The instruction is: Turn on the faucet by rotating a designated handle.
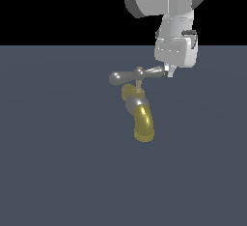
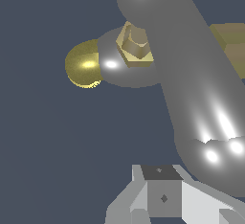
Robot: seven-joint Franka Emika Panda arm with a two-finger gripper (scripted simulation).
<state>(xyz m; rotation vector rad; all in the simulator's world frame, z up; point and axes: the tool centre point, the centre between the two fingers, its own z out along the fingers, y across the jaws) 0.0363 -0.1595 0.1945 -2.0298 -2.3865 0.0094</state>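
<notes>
Where brass stem rises, handle (image 1: 135, 76) gleams silver-grey.

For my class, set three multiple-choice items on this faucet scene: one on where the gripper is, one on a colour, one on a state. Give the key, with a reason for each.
1. Where is the gripper in the exterior view?
A. at the handle's right end
B. under the spout
C. far to the left of the faucet

2. What colour is the spout?
A. red
B. brass-yellow
C. blue

3. How does the handle lie?
A. roughly level across the faucet top
B. broken off on the floor
C. hanging below the spout

Key: 1 A, the fingertips sit at the crossbar's end on the exterior view's right. 2 B, the curved downward spout is yellow. 3 A, the silver crossbar sits on its stem above the body, nearly level.
</notes>
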